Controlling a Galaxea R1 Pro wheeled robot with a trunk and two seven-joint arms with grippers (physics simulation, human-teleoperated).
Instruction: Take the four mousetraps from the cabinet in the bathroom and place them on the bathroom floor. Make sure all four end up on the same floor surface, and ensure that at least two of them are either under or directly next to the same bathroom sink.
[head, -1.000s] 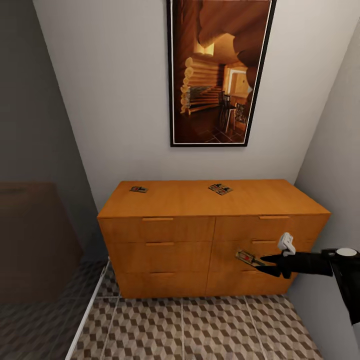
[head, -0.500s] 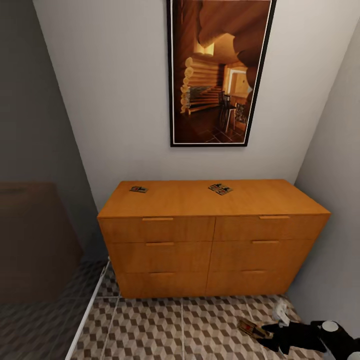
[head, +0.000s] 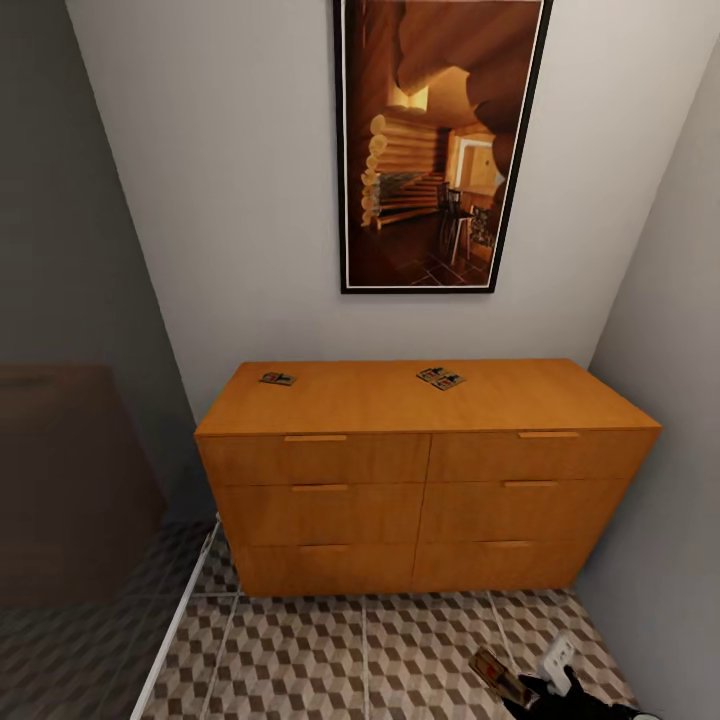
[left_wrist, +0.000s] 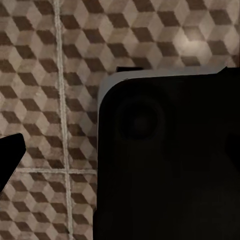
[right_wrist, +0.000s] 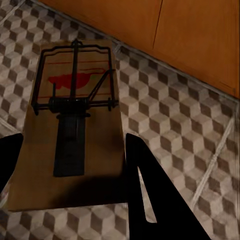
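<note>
My right gripper (head: 532, 692) is shut on a mousetrap (head: 503, 677), held well above the cube-patterned bathroom floor (head: 400, 650) in front of the cabinet's right end. In the right wrist view the tan board with its red mark (right_wrist: 75, 125) lies between my dark fingers (right_wrist: 150, 195), well above the tiles (right_wrist: 175, 125). On the orange-brown cabinet (head: 420, 470) one mousetrap (head: 277, 378) lies at the top's left, and what looks like two more (head: 440, 377) lie together right of centre. One dark fingertip (left_wrist: 7, 155) of my left gripper hangs over the floor tiles (left_wrist: 50, 75). The sink is out of view.
A tall framed picture (head: 440, 145) hangs above the cabinet. A grey wall (head: 670, 420) closes the right side, close to the cabinet's end. A dark partition (head: 70, 480) and a pale threshold strip (head: 175, 630) lie at the left. My black base (left_wrist: 170, 160) sits on the tiles.
My right arm has drawn back toward me with the mousetrap, from in front of the cabinet's drawers, still well above the floor. The traps on the cabinet top have not moved.
</note>
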